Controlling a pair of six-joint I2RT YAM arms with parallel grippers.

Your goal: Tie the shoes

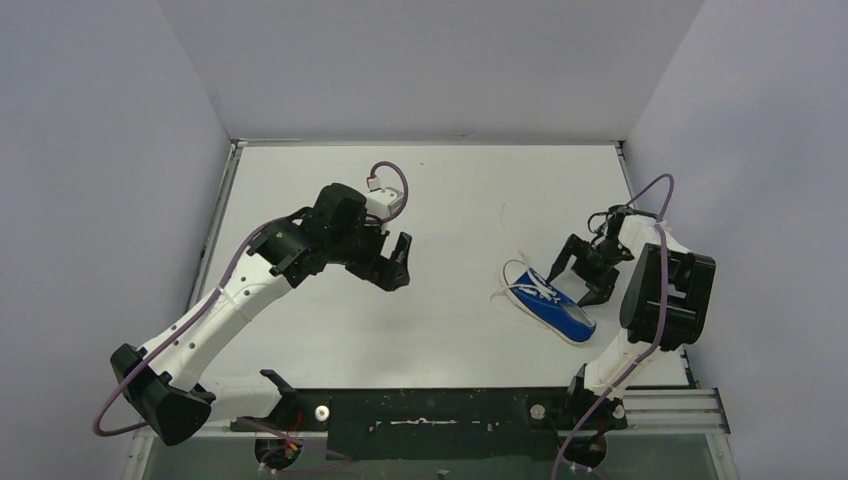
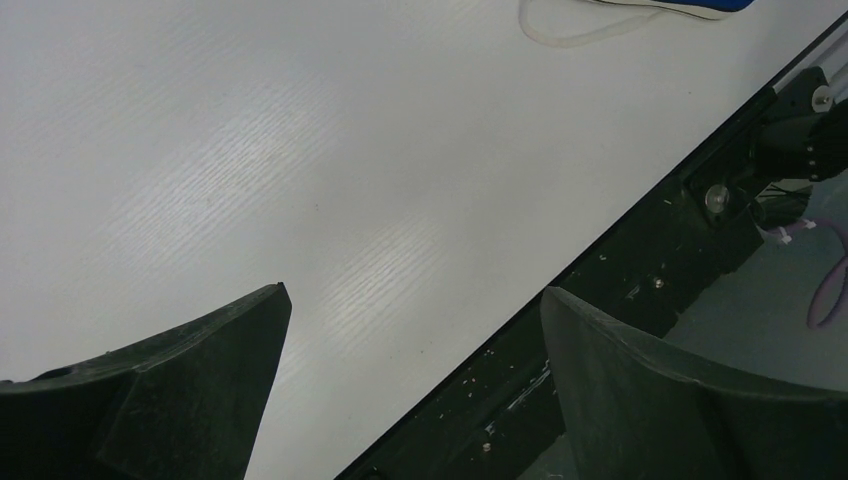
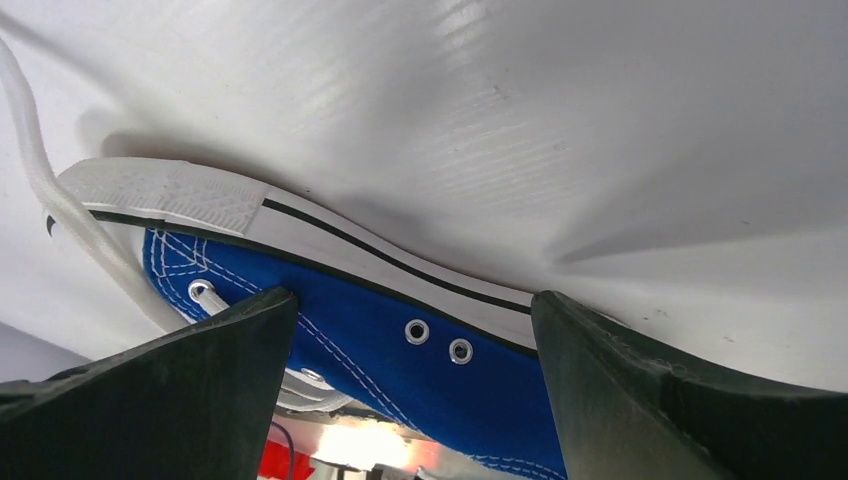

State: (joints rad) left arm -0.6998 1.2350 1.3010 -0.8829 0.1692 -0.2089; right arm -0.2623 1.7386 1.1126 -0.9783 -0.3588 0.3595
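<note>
The sneaker's (image 1: 553, 303) laces (image 3: 35, 160) lay loose and untied, the right gripper (image 1: 571, 285) straddling the sneaker with jaws spread, the left gripper (image 1: 400, 262) spread and empty well apart from it.

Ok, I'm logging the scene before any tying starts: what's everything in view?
sneaker: one, blue with white sole, right side of table.
laces: count unclear, white, untied, trailing from sneaker onto table.
table: one, white, under everything.
walls: three, pale grey, around table.
cables: two, purple, along the arms.
arms: two, black and white, bases at near edge.
left fingers: one pair, black, open, above bare table left of centre.
right fingers: one pair, black, open, over the sneaker.
</note>
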